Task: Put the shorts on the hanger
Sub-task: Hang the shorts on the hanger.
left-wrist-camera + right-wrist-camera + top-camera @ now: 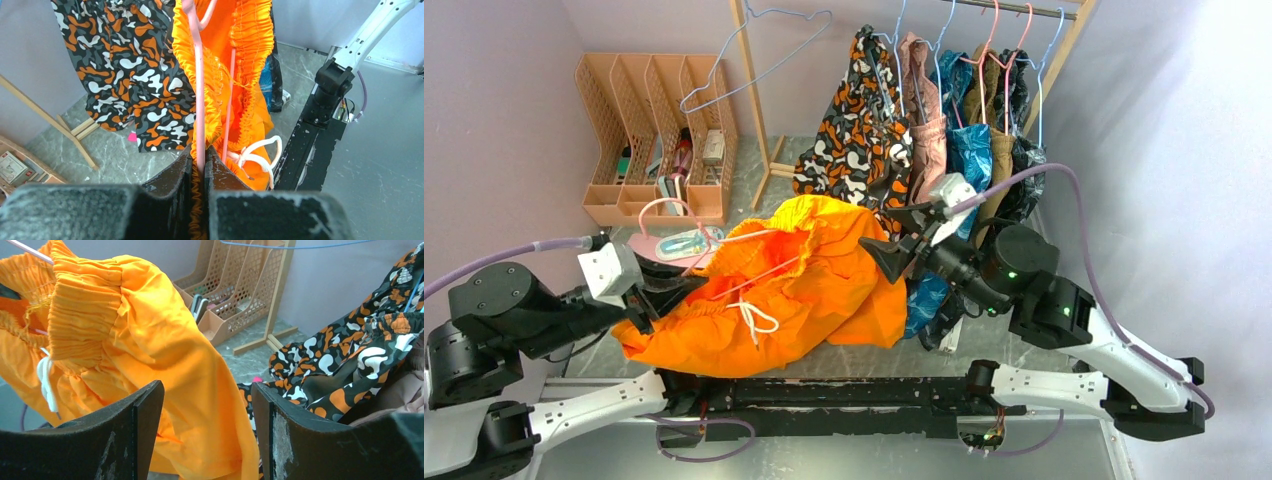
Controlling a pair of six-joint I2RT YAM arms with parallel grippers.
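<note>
**Operator:** Two arms show in the top view. Where do my task items sit?

**Legend:** Top view. The shorts [794,280] hang in the air between your arms, held up by the left one, in front of the patterned garment [864,130] hanging on the rail. The hanger [664,202] shows its pink hook at their left edge, and pink wire crosses the orange fabric. The white drawstring [754,320] hangs on the near side of the shorts.

**Operator:** And my left end effector [686,288]?

**Legend:** Left wrist view. Its jaws are pressed together on the hanger's pink wire, with a fold of gathered waistband caught just beneath the wire. The wire runs straight away from the fingers [170,180] along the waistband. A second pink wire lies just beside it, against the fabric.

**Operator:** And my right end effector [876,228]?

**Legend:** Right wrist view. Its jaws stand wide apart and grip nothing. Orange fabric fills the gap beyond them, and you cannot tell whether it touches. The waistband hangs at upper left and the patterned garment lies at right.
</note>
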